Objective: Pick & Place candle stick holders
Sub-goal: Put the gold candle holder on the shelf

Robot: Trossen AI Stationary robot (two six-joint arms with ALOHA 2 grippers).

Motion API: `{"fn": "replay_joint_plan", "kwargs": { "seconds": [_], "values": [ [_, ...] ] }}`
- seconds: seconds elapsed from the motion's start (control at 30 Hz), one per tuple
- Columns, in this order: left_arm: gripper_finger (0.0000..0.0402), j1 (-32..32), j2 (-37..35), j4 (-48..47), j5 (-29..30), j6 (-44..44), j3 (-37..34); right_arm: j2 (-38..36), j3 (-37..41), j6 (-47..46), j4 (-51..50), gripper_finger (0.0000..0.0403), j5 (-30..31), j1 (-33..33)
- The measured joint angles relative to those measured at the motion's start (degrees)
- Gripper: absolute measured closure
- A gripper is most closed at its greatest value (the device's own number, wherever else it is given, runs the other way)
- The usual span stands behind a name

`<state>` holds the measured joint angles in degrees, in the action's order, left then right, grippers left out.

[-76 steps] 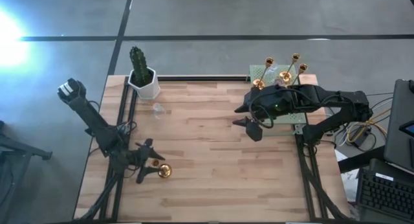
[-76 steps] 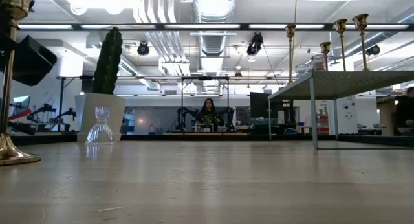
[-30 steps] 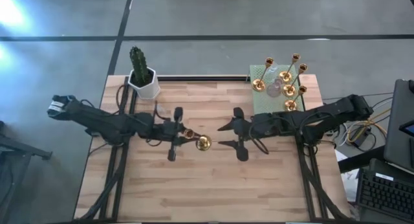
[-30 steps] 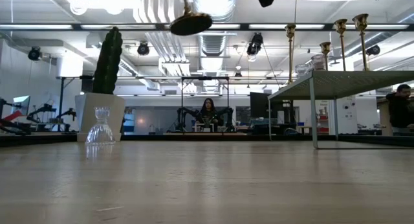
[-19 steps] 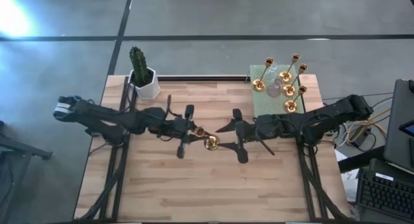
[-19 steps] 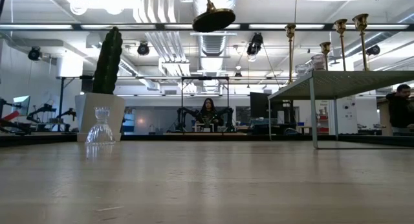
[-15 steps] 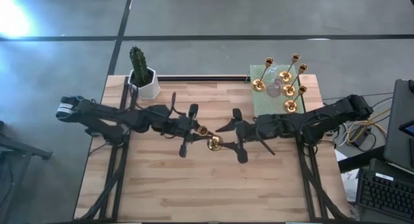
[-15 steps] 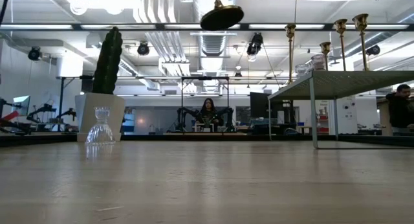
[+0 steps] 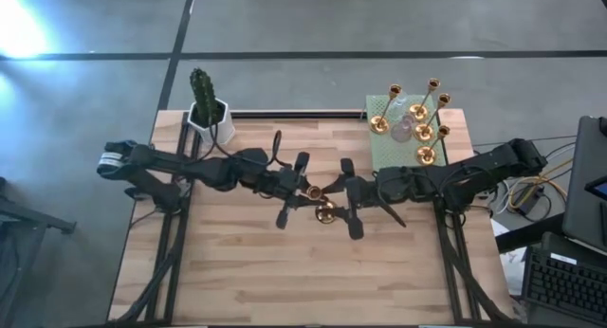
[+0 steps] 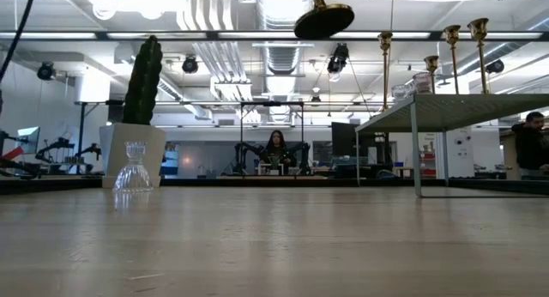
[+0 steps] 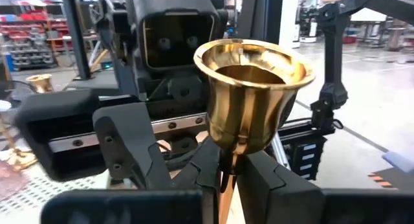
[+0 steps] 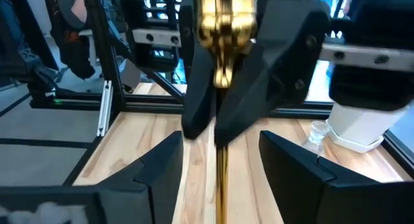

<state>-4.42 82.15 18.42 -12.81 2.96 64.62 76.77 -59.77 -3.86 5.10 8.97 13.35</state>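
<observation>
One gold candle stick holder [image 9: 319,203] hangs upright over the middle of the table, with my left gripper [image 9: 305,193] shut on it. In the low view only its round base [image 10: 324,21] shows, high above the wood. My right gripper [image 9: 334,201] faces the left one from the right and is open. Its fingers [image 12: 162,169] stand on either side of the thin stem [image 12: 221,160] without touching it. Several more gold holders [image 9: 410,115] stand on a green raised shelf [image 9: 379,150] at the back right. A clear glass holder [image 10: 133,166] stands on its base at the far left. My left gripper pinches the holder's stem just below the cup [image 11: 228,171] between its two fingers. The fingers come in level from the table's left and lie across the stem. The holder stands upright in the hold, cup [image 11: 252,88] up, lifted clear of the table.
A white pot with a green cactus [image 9: 209,110] stands at the far left corner, next to the glass holder. The raised shelf's legs [image 10: 415,151] stand on the table's right part. Bare wood [image 9: 313,281] lies toward the near edge. A person [image 10: 276,148] sits far behind the table.
My left gripper has carried the gold holder toward the table's right edge, upright and clear of the wood. The holder's stem now stands between the fingers of my right gripper, which has moved toward the middle of the table.
</observation>
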Motion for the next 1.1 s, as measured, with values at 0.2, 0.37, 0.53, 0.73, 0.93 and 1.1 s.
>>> {"fn": "replay_joint_plan", "kwargs": {
  "seconds": [0.2,0.37,0.53,0.73,0.93,1.1],
  "values": [
    [0.0369,0.9,2.6,0.0,-3.2,-0.1,2.7,0.0,0.0,0.0,0.0,0.0236,-0.2,0.6],
    [0.0369,1.1,3.3,-1.9,-4.3,-0.2,4.3,0.0,0.0,0.0,-0.2,0.0280,0.0,0.8],
    [0.0369,1.1,2.3,-4.4,-4.1,-0.1,4.6,0.0,0.0,0.1,-0.2,0.0377,1.3,0.8],
    [0.0321,1.2,1.4,-5.7,-3.2,0.6,4.6,0.0,0.0,-1.7,-0.8,0.0389,8.4,1.1],
    [0.0231,1.5,-0.6,-12.1,-1.5,2.6,4.5,-0.9,0.1,-3.4,-4.8,0.0390,19.4,3.1],
    [0.0185,1.5,-6.1,-14.8,-4.1,1.6,2.0,-2.9,0.1,-4.4,-6.2,0.0390,30.2,5.1]
  ]
}}
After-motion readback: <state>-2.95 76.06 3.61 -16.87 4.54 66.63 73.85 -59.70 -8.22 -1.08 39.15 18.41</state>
